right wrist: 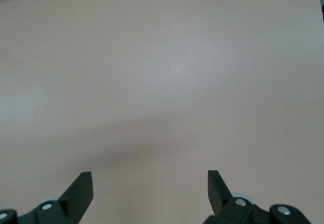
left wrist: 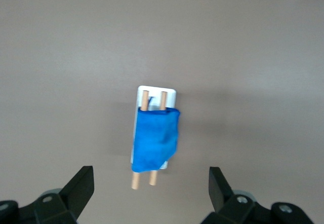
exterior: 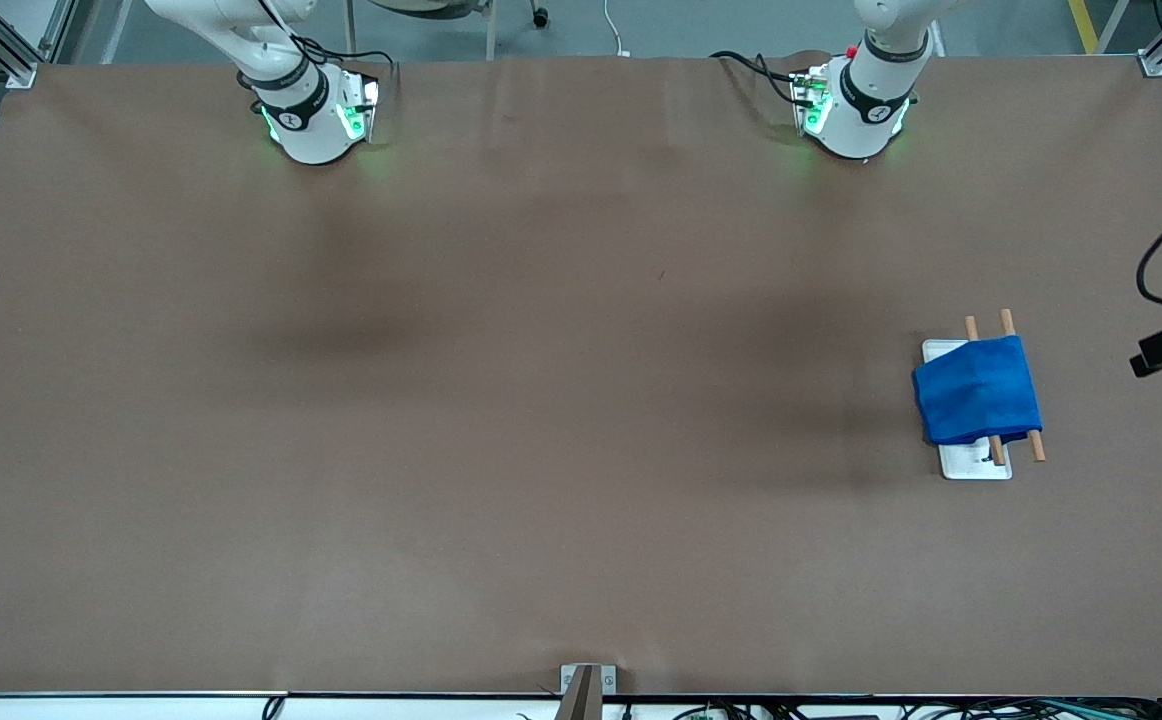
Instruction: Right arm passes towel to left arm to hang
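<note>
Towel hung, both arms clear

The towel (exterior: 978, 388) drapes over two wooden rods (exterior: 1037, 445) on a white base (exterior: 975, 464), toward the left arm's end of the desk (exterior: 541, 400), apparently finished. The left gripper (left wrist: 152, 191) and right gripper (right wrist: 150, 191) hover with jaws spread, empty.

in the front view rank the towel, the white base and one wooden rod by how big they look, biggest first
1. Towel, clearly largest.
2. White base, though the towel hides much of it.
3. One wooden rod, thinnest; its middle is also under the towel.
</note>
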### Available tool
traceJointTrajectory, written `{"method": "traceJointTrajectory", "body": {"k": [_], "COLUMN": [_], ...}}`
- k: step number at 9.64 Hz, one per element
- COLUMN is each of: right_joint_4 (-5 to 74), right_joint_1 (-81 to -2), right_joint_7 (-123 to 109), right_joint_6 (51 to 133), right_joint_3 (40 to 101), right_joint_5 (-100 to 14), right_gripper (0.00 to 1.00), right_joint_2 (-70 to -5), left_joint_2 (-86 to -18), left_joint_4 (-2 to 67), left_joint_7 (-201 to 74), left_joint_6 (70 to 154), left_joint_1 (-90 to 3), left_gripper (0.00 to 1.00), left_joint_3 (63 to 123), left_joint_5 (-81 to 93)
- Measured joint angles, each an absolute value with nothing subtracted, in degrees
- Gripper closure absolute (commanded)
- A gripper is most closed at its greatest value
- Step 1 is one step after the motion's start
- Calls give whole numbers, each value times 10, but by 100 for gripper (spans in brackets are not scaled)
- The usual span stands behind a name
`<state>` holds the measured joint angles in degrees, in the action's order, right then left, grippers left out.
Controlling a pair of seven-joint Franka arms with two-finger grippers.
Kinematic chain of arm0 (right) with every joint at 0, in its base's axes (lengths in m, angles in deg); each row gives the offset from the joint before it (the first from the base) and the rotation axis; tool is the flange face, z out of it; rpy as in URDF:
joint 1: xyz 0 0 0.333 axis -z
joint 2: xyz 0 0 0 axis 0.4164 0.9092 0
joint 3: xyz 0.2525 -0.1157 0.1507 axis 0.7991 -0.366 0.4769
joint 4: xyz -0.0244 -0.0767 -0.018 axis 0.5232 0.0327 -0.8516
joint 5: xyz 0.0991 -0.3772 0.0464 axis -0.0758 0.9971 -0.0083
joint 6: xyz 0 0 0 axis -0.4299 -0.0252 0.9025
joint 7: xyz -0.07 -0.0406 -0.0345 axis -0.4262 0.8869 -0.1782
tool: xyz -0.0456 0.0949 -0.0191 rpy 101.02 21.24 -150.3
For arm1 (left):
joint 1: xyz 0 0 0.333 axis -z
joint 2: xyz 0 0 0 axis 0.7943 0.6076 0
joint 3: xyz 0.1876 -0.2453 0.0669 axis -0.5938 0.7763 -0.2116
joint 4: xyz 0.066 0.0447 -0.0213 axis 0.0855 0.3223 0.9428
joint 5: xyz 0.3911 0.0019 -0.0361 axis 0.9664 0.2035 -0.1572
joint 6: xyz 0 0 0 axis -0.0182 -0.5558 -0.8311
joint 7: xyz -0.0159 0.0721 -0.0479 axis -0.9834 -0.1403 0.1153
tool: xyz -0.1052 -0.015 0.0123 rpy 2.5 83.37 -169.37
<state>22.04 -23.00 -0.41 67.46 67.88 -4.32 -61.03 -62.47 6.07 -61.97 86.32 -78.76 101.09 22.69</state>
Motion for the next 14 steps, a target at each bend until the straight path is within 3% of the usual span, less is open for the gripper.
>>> {"method": "traceJointTrajectory", "body": {"k": [4,6,7,8,10,11,14], "right_joint_4": [220,220,220,220,220,220,220], "right_joint_1": [-230,-230,-230,-230,-230,-230,-230], "right_joint_7": [-4,-4,-4,-4,-4,-4,-4], "right_joint_6": [675,675,675,675,675,675,675], "right_joint_3": [679,679,679,679,678,678,678], "right_joint_5": [-44,-44,-44,-44,-44,-44,-44], "right_gripper": [0,0,0,0,0,0,0], "right_joint_2": [-610,-610,-610,-610,-610,-610,-610], "left_joint_2": [-668,-678,-689,-709,-769,-803,-873], "left_joint_4": [62,62,65,81,160,207,281], "left_joint_7": [-667,-653,-635,-616,-591,-590,-598], "left_joint_6": [821,819,817,814,829,844,850], "left_joint_1": [-787,-779,-740,-676,-600,-570,-542], "left_gripper": [0,0,0,0,0,0,0], "left_joint_3": [1074,1073,1035,960,857,825,813], "left_joint_5": [221,219,212,184,133,130,143]}}
